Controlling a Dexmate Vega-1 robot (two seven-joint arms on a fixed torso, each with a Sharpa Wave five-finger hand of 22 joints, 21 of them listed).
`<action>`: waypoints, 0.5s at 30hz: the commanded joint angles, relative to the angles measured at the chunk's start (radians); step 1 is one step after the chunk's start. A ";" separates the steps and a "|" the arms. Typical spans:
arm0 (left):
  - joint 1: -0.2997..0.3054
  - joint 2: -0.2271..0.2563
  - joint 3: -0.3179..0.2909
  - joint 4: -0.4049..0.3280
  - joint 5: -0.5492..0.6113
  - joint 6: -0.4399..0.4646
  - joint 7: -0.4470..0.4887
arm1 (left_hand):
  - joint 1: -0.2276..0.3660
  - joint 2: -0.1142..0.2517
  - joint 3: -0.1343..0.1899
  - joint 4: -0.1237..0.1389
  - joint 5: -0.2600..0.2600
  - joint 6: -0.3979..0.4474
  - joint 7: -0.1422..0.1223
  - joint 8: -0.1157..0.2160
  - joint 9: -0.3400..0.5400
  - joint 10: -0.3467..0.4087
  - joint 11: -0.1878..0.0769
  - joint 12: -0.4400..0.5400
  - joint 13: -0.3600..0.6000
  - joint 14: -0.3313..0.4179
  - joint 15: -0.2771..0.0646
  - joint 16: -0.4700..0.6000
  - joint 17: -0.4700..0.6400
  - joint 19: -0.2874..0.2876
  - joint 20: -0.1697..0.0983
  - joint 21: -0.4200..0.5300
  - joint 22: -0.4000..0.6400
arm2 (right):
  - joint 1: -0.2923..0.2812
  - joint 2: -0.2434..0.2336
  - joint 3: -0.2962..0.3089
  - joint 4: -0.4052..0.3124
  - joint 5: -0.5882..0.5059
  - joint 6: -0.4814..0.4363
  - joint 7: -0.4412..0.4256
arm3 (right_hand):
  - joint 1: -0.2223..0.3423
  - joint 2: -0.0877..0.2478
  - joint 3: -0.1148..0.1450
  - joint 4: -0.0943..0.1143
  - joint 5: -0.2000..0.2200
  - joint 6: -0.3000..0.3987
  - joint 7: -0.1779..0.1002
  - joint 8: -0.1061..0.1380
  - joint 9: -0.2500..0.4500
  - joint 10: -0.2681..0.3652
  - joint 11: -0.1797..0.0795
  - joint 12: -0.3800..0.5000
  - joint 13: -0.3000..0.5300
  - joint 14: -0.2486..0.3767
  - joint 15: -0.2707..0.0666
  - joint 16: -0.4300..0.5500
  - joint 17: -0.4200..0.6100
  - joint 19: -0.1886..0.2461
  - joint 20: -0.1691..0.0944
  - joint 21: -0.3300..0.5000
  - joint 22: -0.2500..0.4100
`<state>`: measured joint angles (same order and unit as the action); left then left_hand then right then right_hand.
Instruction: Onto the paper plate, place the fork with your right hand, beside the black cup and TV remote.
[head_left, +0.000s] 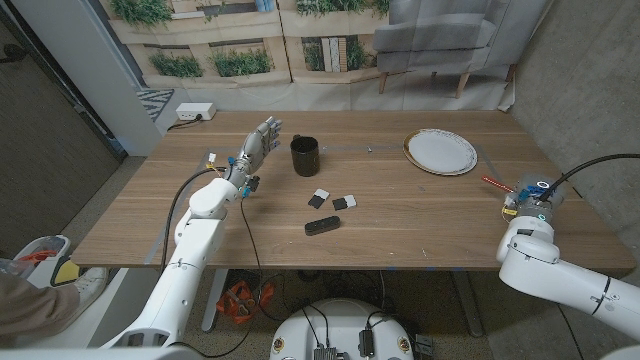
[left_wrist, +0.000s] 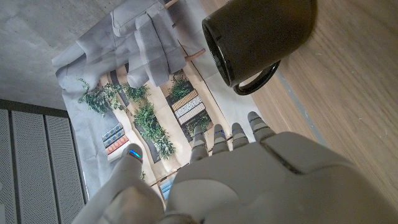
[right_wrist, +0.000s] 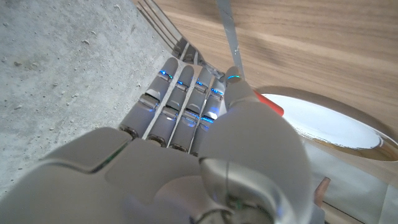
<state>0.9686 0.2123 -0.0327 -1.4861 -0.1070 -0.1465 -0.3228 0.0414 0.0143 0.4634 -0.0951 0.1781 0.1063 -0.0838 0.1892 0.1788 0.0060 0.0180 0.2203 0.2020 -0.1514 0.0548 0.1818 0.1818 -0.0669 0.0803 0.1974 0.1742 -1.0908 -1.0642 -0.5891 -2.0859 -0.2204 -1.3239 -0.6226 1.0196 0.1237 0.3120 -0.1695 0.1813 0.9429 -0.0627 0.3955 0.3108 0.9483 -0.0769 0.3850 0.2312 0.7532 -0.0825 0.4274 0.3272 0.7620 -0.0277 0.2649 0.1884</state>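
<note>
1. While the right hand sits nearest, at the table's right edge, its fingers lie pressed together along the fork, with the thumb closing from the other side; it looks like a pinch on the fork, though the contact itself is covered by the hand.
2. Judging by its red handle and thin metal tines, the fork should be light, stiff and rather slippery. A hold on the handle seems best, leaving the tines free to go down on the plate.
3. From the head view, the right hand is small and only the fork's red handle can be made out, just beside it.
4. Mid-table lie the TV remote and two small black-and-white blocks.
5. Farther on stands the black cup, with the left hand near it, fingers spread and holding nothing.
6. Farthest right, the paper plate is bare, well apart from cup and remote.
</note>
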 joint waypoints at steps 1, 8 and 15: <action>0.005 0.003 -0.004 -0.007 -0.002 -0.002 -0.002 | 0.001 0.006 -0.003 -0.001 0.000 0.007 0.000 0.000 0.003 0.001 0.006 0.008 0.004 -0.009 0.002 0.006 0.002 -0.002 0.007 -0.003 0.003 | 0.008 -0.015 -0.003 -0.017 -0.015 0.027 -0.006 | 0.007 0.004 0.006 0.008 0.002 0.014 -0.009 0.013 0.036 0.008 -0.004 0.003 0.005 0.012 -0.144 -0.001 0.003 0.017 -0.003 0.010 0.007; 0.005 0.002 -0.003 -0.012 0.000 0.004 0.003 | 0.002 0.007 -0.002 -0.001 0.000 0.008 0.001 0.000 0.003 0.001 0.004 0.008 0.004 -0.009 0.002 0.006 0.002 -0.002 0.007 -0.003 0.003 | 0.012 -0.029 0.000 -0.025 -0.018 0.046 -0.002 | 0.011 0.004 0.003 0.009 0.002 0.015 -0.007 0.014 0.038 0.010 -0.006 0.004 0.006 0.016 -0.144 -0.002 0.003 0.043 -0.003 0.024 0.010; 0.001 0.004 0.000 -0.013 0.004 0.001 0.001 | 0.002 0.008 -0.002 -0.001 0.000 0.011 0.003 0.001 0.003 0.001 0.007 0.008 0.004 -0.009 0.001 0.006 0.002 -0.001 0.007 -0.002 0.003 | 0.006 -0.043 0.012 -0.030 -0.026 0.081 -0.014 | 0.012 0.005 0.002 0.010 0.002 0.018 -0.008 0.014 0.037 0.013 -0.007 0.004 0.005 0.019 -0.144 -0.004 0.003 0.044 -0.003 0.027 0.012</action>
<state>0.9722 0.2138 -0.0350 -1.4935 -0.1084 -0.1470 -0.3231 0.0414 0.0143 0.4634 -0.0950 0.1781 0.1063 -0.0838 0.1892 0.1788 0.0060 0.0179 0.2203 0.2020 -0.1514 0.0548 0.1818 0.1818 -0.0669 0.0803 0.1974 0.1742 -1.0828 -1.0870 -0.5900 -2.1046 -0.2350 -1.2852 -0.6269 1.0197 0.1238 0.3120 -0.1695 0.1776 0.9428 -0.0628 0.3978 0.3108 0.9537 -0.0823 0.3849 0.2354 0.7621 -0.0842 0.4274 0.3271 0.7994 -0.0303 0.2856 0.1980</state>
